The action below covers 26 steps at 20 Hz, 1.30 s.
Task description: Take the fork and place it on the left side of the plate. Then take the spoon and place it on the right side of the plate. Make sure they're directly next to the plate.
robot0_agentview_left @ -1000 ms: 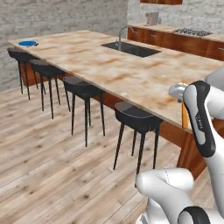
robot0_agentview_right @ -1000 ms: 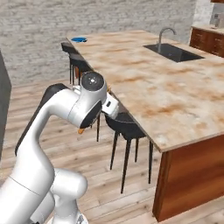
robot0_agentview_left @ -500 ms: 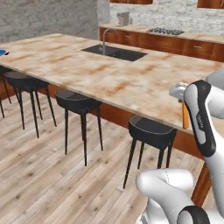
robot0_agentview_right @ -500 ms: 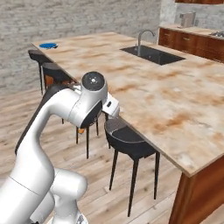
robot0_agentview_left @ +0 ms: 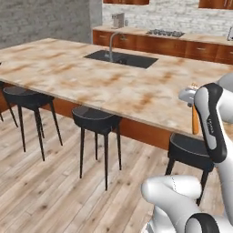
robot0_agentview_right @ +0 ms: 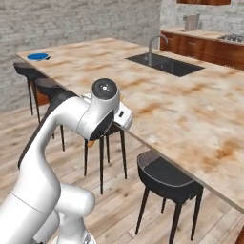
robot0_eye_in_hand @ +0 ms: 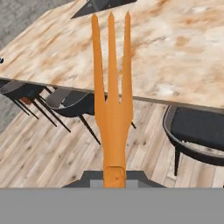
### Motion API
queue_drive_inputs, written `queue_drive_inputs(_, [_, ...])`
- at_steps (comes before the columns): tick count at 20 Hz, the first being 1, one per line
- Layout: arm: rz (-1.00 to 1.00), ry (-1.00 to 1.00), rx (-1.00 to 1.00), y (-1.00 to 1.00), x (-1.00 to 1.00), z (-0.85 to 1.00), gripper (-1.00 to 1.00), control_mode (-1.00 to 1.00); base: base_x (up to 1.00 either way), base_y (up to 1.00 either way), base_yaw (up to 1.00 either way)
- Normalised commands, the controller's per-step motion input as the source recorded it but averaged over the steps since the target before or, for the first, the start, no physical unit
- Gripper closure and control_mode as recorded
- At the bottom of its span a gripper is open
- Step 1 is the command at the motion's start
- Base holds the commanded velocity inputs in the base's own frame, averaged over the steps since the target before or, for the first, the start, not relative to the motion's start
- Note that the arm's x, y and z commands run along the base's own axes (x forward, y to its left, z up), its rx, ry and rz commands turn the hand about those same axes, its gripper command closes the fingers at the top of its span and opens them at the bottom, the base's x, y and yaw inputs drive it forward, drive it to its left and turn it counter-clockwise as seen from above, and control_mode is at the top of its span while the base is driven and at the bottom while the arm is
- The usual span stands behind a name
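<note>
The long marbled worktop [robot0_agentview_right: 190, 109] of the kitchen island runs across the room, with a sink [robot0_agentview_right: 164, 64] set into it and dark stools [robot0_agentview_left: 96, 119] ranged along its near edge. At the far left end of that surface, as the right base view shows it, lies a small blue plate [robot0_agentview_right: 38, 56], well apart from the arm and beyond several stools; it is too small to make out its rim or anything beside it. The relation the coming move turns on is this one: the plate lies away to the arm's left along the worktop's length, so I judge the base or arm has to travel that way before any placing can be done. The fork [robot0_eye_in_hand: 112, 96] is not on the surface at all but in the claw [robot0_eye_in_hand: 114, 177], which is pinched narrow on the upper part of its handle. In the hand view the fork's long axis runs straight out from the claw, three tines pointing away over the worktop's edge, with the floor and a stool below the handle. In the left base view a sliver of orange shows beside the white forearm. The spoon I cannot find.
</note>
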Motion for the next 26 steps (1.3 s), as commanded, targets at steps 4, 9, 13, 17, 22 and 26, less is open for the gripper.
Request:
queue_drive_inputs(4, [0.00,0.00,0.00,0.00,0.00,0.00,1.00,1.00,0.39,1.00,-0.20])
queue_drive_inputs(9, [0.00,0.00,0.00,0.00,0.00,0.00,1.00,1.00,0.38,1.00,-0.19])
queue_drive_inputs(13, [0.00,0.00,0.00,0.00,0.00,0.00,1.00,1.00,0.37,1.00,-0.18])
queue_drive_inputs(17, [0.00,0.00,0.00,0.00,0.00,0.00,1.00,1.00,0.34,1.00,-0.17])
queue_drive_inputs(22, [0.00,0.00,0.00,0.00,0.00,0.00,1.00,1.00,0.34,1.00,-0.16])
queue_drive_inputs(26, [0.00,0.00,0.00,0.00,0.00,0.00,1.00,1.00,0.35,1.00,-0.16])
